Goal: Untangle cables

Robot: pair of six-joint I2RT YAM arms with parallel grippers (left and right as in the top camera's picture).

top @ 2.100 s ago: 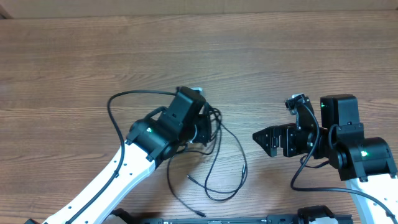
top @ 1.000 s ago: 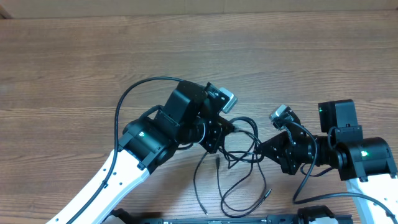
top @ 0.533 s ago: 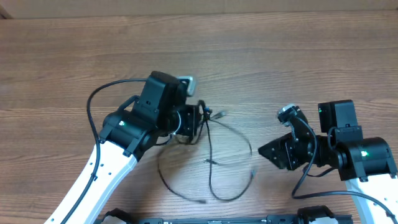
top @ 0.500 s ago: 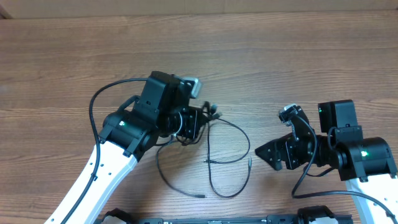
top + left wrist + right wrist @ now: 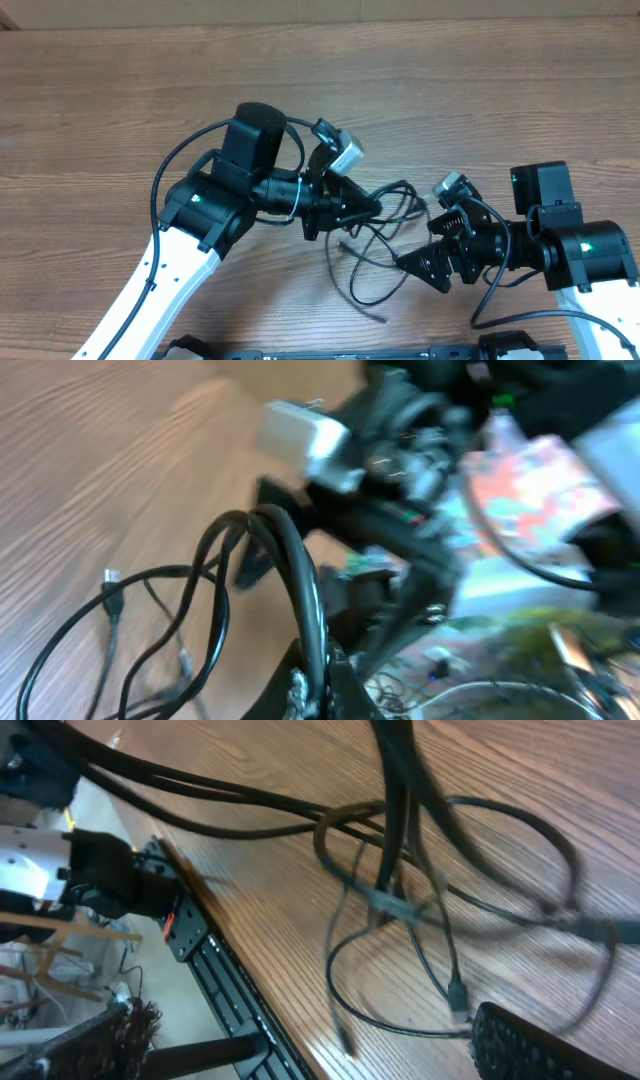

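Observation:
The cables (image 5: pixel 385 235) are thin black cords in tangled loops between the two arms, with loose plug ends trailing toward the table's front. My left gripper (image 5: pixel 368 208) points right and is shut on a strand of them. In the left wrist view, that strand (image 5: pixel 290 550) runs up from between the closed jaws (image 5: pixel 312 685). My right gripper (image 5: pixel 425 252) sits just right of the loops, open, and holds nothing. The right wrist view shows the loops (image 5: pixel 400 870) on the wood and both of its fingers (image 5: pixel 530 1045), one close to a plug end.
The wooden table (image 5: pixel 450 90) stretches back behind both arms. Its front edge carries a black rail (image 5: pixel 230 990). The left arm's own thick wire (image 5: pixel 175 170) arcs out on its left. The right arm's body (image 5: pixel 570 240) fills the right front corner.
My left gripper has swung right and carried the cables toward the right gripper. The loops have shifted right and bunched. The right gripper has tilted down toward them.

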